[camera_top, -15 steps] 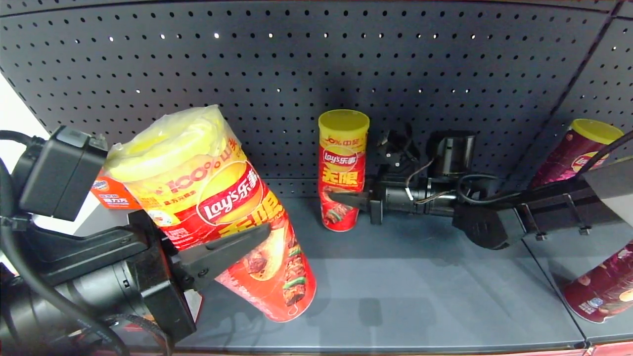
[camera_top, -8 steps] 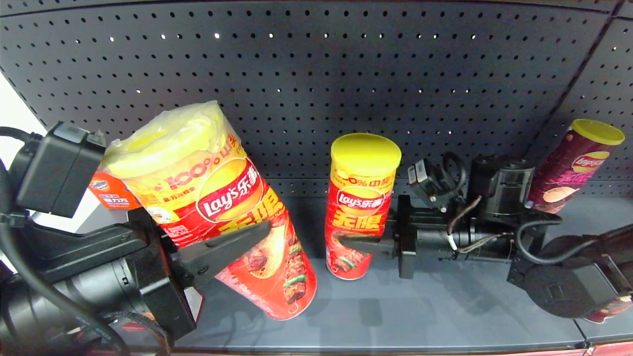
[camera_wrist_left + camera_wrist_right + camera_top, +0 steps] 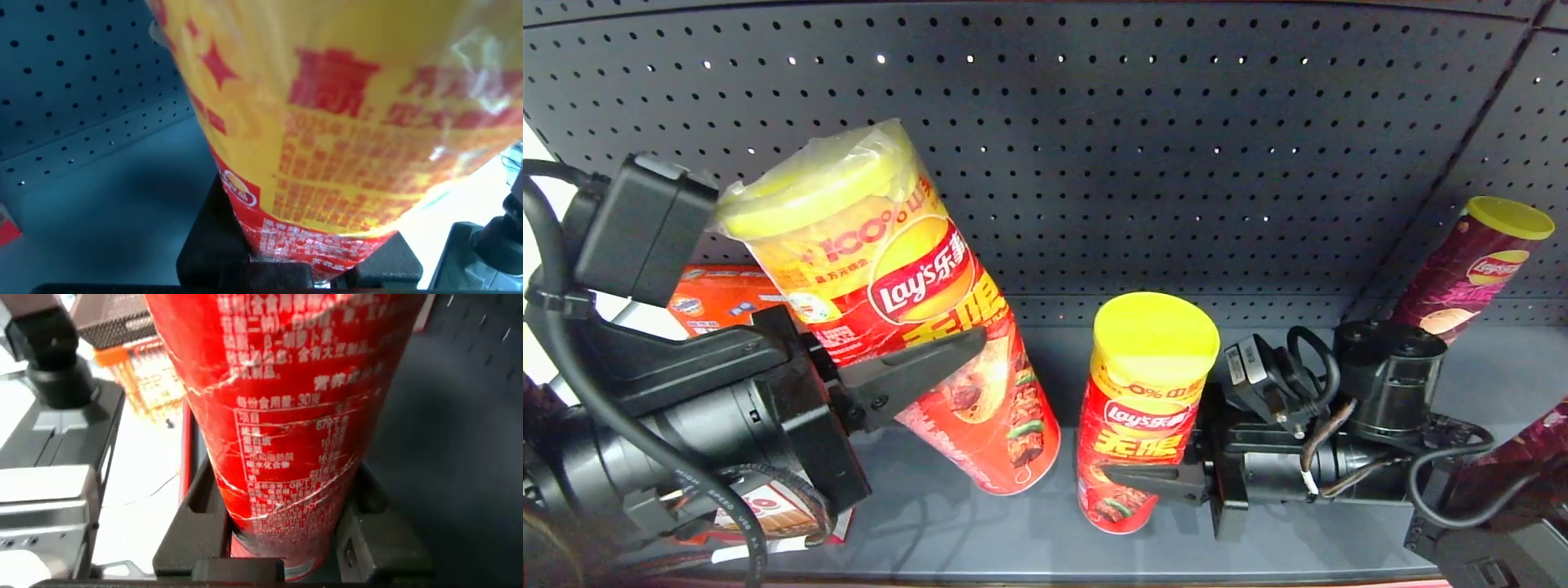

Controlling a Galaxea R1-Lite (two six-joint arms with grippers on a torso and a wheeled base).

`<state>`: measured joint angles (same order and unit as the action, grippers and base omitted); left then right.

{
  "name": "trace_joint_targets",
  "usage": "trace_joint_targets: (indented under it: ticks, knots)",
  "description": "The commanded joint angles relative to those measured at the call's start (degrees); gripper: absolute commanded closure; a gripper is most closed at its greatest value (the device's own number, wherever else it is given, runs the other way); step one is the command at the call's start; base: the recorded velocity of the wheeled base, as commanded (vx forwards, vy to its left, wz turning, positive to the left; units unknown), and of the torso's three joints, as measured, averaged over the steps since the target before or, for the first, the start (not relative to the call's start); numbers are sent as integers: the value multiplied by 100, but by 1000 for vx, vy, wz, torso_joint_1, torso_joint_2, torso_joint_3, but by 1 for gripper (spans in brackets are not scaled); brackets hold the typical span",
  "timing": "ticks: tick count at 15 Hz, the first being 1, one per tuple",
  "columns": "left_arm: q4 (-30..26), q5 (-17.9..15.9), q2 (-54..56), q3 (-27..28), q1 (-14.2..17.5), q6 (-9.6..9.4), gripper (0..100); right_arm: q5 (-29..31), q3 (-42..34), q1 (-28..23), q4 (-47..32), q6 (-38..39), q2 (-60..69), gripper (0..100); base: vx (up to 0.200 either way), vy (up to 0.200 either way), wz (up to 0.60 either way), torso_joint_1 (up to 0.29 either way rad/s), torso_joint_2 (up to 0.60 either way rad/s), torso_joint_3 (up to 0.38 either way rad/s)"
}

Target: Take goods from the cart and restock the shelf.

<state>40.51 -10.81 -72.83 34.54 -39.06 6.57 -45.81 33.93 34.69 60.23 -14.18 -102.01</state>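
Near the front edge of the shelf (image 3: 1013, 535), right of its middle, the right gripper (image 3: 1137, 483) is clamped on the lower body of a small red chips can (image 3: 1147, 408), which stands upright with its yellow lid up. Whether its base touches the board I cannot tell. Toward the left edge, the left gripper (image 3: 931, 384) is closed around a larger plastic-wrapped chips can (image 3: 890, 269), tilted with its top leaning left and its base low over the board. A purple can (image 3: 1470, 261) stands at the back right corner near the pegboard (image 3: 1094, 122), and an orange box (image 3: 715, 294) sits at the left edge. This looks like the placing step, with both cans brought to the shelf. Next, the small one likely needs setting down flat before the right fingers let go, while the left gripper keeps hold of the large one.
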Motion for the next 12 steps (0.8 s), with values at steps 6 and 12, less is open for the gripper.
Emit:
trace_joint_targets:
  ticks: [6, 12]
  knots:
    - [1, 9, -39, -26, 4, 2, 100, 2, -149, -50, 76, -59, -223, 100, 0, 0, 0, 0, 0, 0]
    - [1, 9, -30, -43, 4, 2, 100, 55, -325, -33, 147, -68, 41, 0, 0, 0, 0, 0, 0, 0]
